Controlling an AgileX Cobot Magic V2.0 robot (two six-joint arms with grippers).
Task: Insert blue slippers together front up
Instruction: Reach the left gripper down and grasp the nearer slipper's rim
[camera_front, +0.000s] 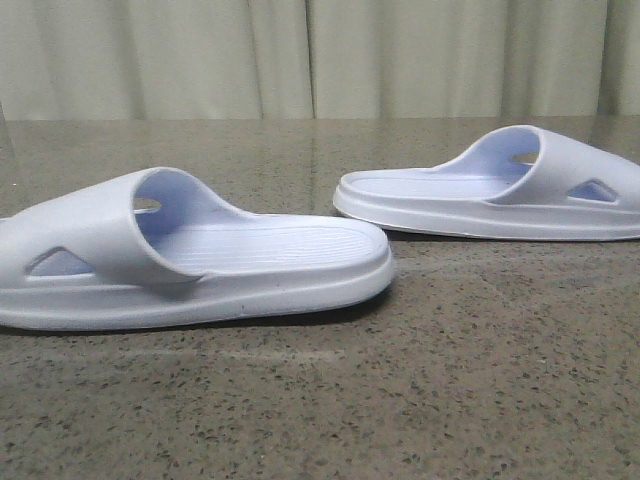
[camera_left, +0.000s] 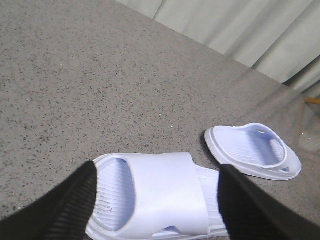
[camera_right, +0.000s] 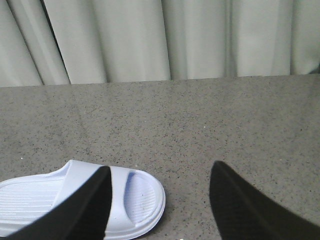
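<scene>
Two pale blue-white foam slippers lie flat on the speckled stone table, heels facing each other. The near slipper (camera_front: 190, 255) is at the left in the front view, the far slipper (camera_front: 500, 190) at the right. No gripper shows in the front view. In the left wrist view my left gripper (camera_left: 156, 200) is open above the near slipper (camera_left: 160, 195), one finger either side of its strap; the far slipper (camera_left: 255, 150) lies beyond. In the right wrist view my right gripper (camera_right: 160, 200) is open over bare table, with the far slipper's toe (camera_right: 125, 200) beside one finger (camera_right: 85, 210).
The grey speckled table (camera_front: 320, 400) runs back to a pale pleated curtain (camera_front: 320, 60) behind its far edge. The curtain also shows in the right wrist view (camera_right: 160, 40).
</scene>
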